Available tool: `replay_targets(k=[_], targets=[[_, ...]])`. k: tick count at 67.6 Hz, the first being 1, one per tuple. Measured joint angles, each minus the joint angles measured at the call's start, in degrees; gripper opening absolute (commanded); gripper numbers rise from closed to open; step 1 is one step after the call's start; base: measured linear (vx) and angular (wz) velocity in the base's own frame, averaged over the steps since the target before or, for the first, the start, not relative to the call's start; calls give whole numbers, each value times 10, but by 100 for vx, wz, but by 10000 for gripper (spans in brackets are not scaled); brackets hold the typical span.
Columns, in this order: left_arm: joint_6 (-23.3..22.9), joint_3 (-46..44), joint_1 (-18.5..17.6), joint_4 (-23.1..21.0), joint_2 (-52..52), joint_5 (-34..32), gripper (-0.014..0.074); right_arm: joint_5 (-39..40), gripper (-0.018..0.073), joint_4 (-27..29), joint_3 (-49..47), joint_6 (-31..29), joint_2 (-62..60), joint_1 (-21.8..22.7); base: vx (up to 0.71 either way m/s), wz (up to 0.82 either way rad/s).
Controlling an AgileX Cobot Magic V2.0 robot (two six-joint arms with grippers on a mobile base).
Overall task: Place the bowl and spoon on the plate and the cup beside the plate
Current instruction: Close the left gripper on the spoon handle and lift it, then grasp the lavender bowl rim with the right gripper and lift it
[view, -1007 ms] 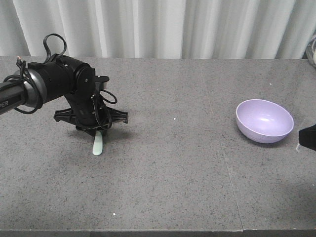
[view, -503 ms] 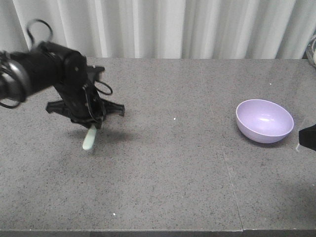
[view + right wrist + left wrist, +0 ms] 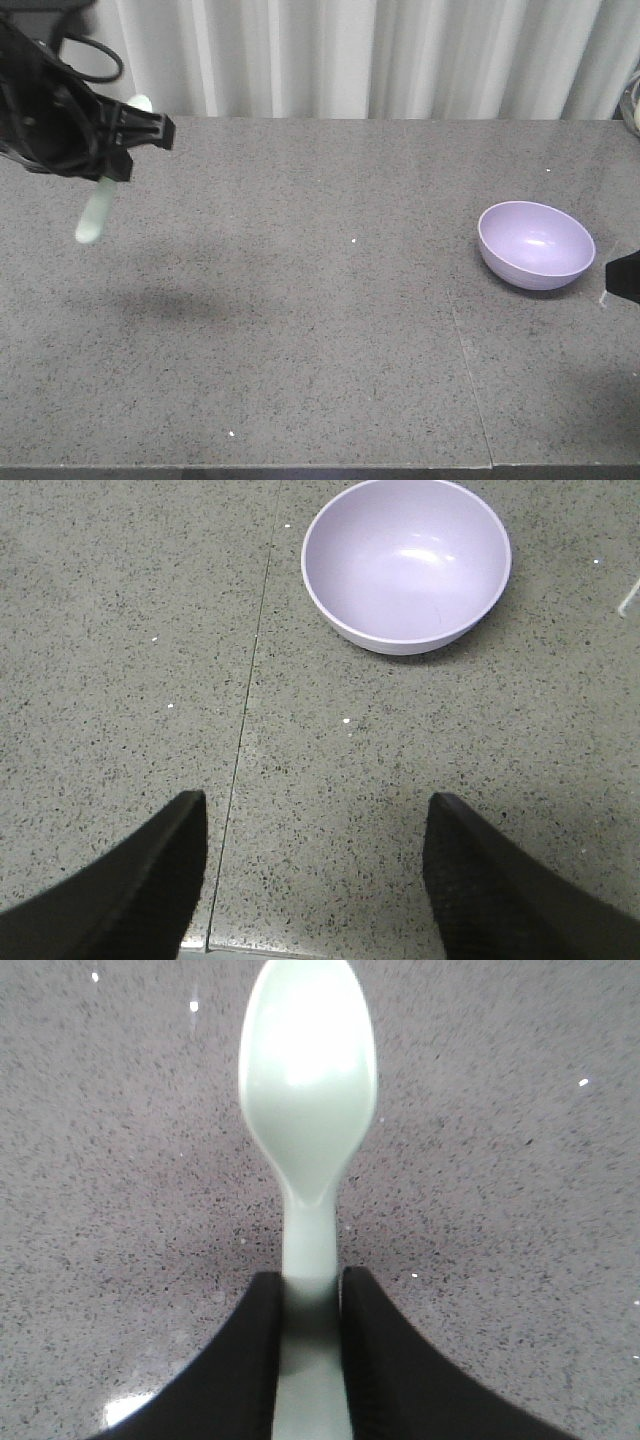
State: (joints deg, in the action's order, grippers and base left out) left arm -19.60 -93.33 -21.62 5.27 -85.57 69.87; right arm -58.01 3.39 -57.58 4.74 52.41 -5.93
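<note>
Exterior front-facing: left gripper is holding the pale mint-green plastic spoon, seemingly off the grey speckled table, over its far left corner; the round lavender plastic bowl is sitting near the right edge. Left wrist: jaws are clamping the handle. Right wrist: right gripper is hanging, fingers apart.

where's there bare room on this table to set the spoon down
The whole middle of the table is bare, from just left of the bowl across to under the spoon held in the air at the left. The front strip is bare too. Only the right end is tight: the bowl sits there, with the open right hand close by.
</note>
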Motion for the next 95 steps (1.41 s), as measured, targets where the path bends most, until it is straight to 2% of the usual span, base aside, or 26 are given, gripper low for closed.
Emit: replay_targets(k=[13,33,40,46,53,64,77,95], targets=[[0,0,0,2,42,6,-3,6,465,-34,0,34,9,0,0,0],[0,0,0,2,50,11,0,51,465,-148,-6,109,108,1,0,0],[0,0,0,2,50,16,0,59,465,-156,-32,113,158,17,0,0],[0,0,0,2,50,22,0,64,465,-156,-66,106,202,49,0,0],[0,0,0,2,50,23,0,76,465,-141,-107,69,254,87,0,0],[0,0,0,2,50,26,0,97,465,-60,-149,-21,331,129,0,0],[0,0,0,2,50,26,0,125,465,7,-178,-83,428,149,0,0],[0,0,0,2,50,26,0,158,445,21,-186,-95,512,149,0,0]])
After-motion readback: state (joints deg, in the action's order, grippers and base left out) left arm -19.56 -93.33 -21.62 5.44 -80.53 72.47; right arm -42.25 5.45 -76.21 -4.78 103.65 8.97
